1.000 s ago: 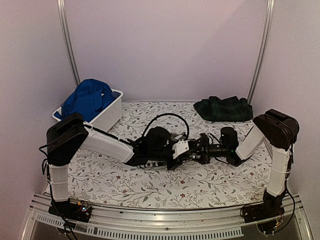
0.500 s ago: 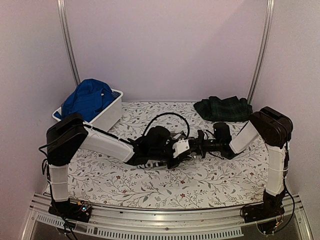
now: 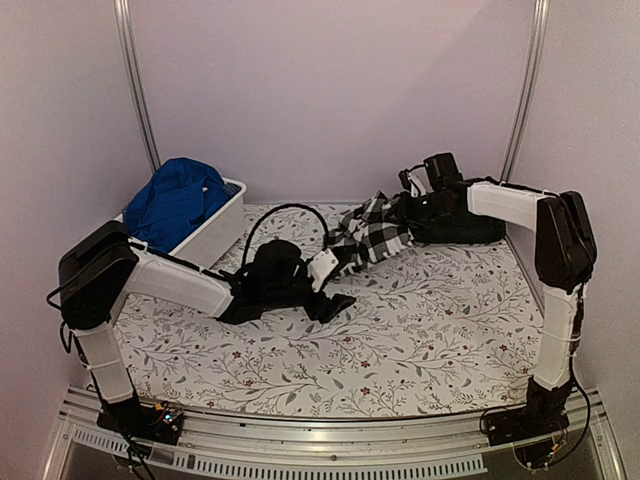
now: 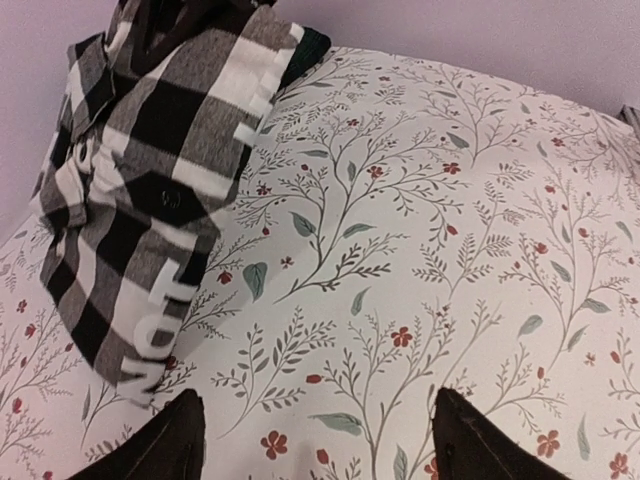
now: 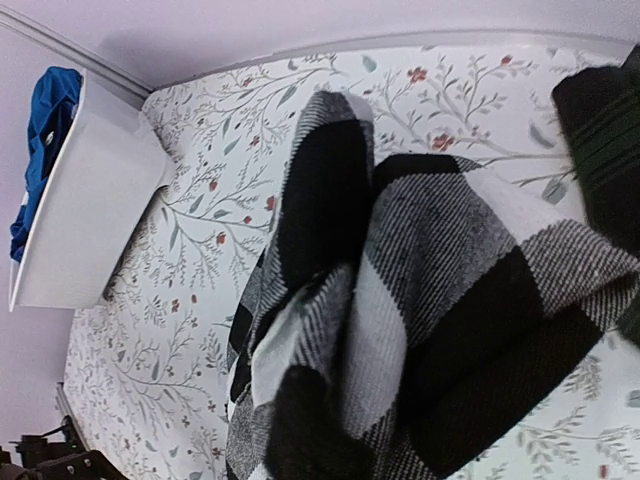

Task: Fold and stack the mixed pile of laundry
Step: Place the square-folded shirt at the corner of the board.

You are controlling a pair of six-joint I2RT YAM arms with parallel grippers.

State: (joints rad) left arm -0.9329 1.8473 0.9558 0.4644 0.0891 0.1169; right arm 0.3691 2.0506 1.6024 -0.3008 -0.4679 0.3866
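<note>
The black-and-white checked shirt (image 3: 365,235) hangs bunched in the air above the middle back of the table. My right gripper (image 3: 405,213) is shut on its upper right end. In the right wrist view the shirt (image 5: 420,290) takes up the middle and lower right of the frame. My left gripper (image 3: 338,285) sits low, just left of and below the shirt, open and holding nothing. Its fingertips (image 4: 180,435) frame bare tablecloth, with the shirt (image 4: 150,180) dangling at upper left. The dark tartan garment (image 3: 462,222) lies folded at the back right. A bright blue garment (image 3: 178,198) is heaped in the tub.
A white plastic tub (image 3: 222,228) stands at the back left on the floral tablecloth (image 3: 420,320). Metal frame posts (image 3: 137,90) rise at both back corners before the wall. The right arm reaches over the tartan garment.
My right gripper shut on the checked shirt and carried it up and back to the right. My left gripper opened, let go and drew back leftward.
</note>
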